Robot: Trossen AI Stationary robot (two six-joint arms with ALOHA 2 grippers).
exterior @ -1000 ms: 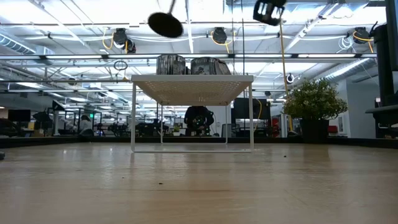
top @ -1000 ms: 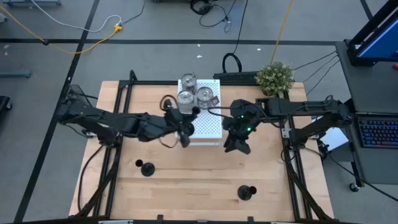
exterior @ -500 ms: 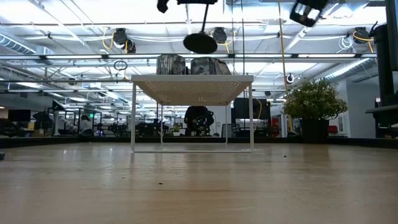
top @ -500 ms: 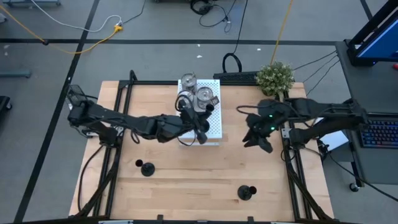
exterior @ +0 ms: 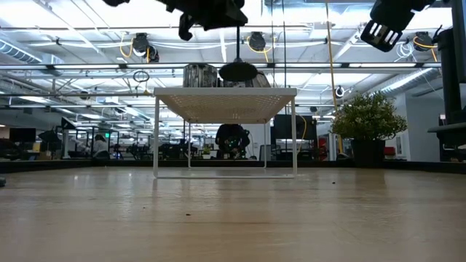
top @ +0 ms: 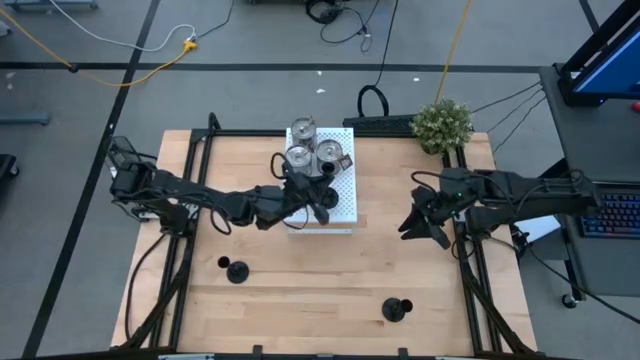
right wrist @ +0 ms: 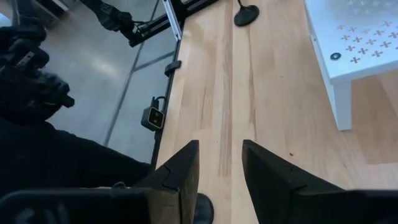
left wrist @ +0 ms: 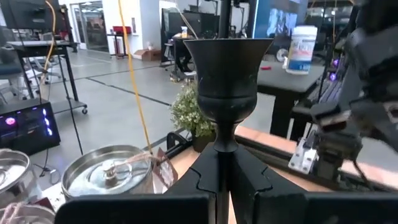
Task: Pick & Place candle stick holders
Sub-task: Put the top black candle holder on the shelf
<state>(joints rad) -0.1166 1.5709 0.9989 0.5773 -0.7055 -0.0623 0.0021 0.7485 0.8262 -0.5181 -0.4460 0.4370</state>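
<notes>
Your left gripper (top: 322,196) has its jaws clamped tight on the thin stem of a black candle stick holder (left wrist: 221,81). In the left wrist view the stem runs right down into the closed jaws, with the flared cup above them. In the low view the holder's round base (exterior: 238,71) hangs just above the top of the white perforated board (top: 341,205), and I can't tell if it's touching yet. From above, that gripper sits over the board just in front of the three silver lidded canisters, which are bunched together at the back of the board. One of them (left wrist: 111,178) shows up right next to the held piece in the wrist view, so that's what's crowding you there.

Your right gripper (top: 413,224) is off near the right edge of the bench (top: 300,290), well clear of the board. Its jaws are parted a little and nothing's between them, just bare wood underneath in the right wrist view.

Two more black candle stick holders stand upright on the bench: one (top: 235,269) front left, the other (top: 397,308) front right. Both are well away from the board and from either arm.

The green bushy plant (top: 443,125) sits at the back right corner, behind the right arm.
</notes>
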